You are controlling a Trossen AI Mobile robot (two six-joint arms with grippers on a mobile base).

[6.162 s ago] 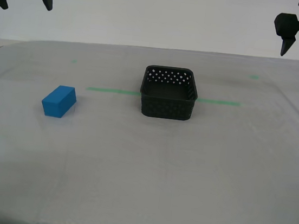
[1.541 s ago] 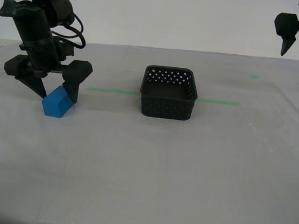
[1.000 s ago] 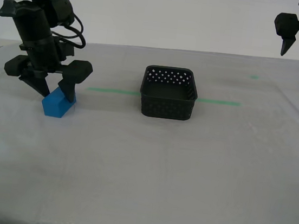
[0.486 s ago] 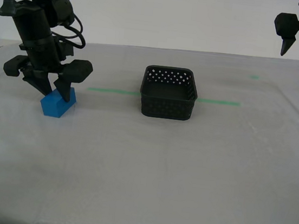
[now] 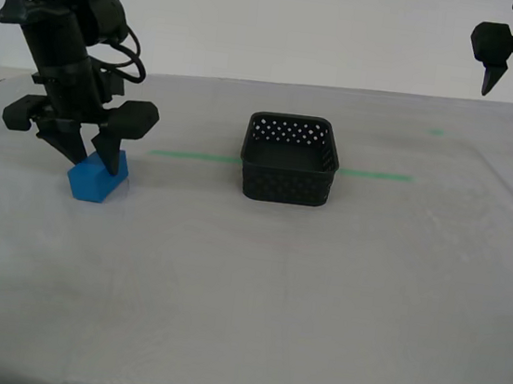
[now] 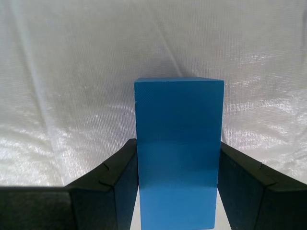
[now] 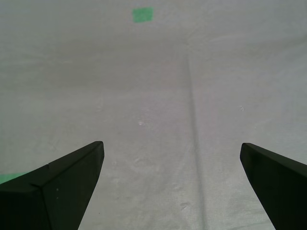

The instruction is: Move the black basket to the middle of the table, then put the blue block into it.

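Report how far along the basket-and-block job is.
Done: the black basket stands mid-table on the green tape line. In hand: my second gripper has closed on the blue block, which sits on the table. Left: lift it and drop it into the empty basket. My first gripper hangs open.

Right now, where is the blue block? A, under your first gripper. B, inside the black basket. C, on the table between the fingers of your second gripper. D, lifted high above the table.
C: the second wrist view shows the blue block squeezed between the fingers of my second gripper, and the exterior view shows it on the table, apart from the black basket.
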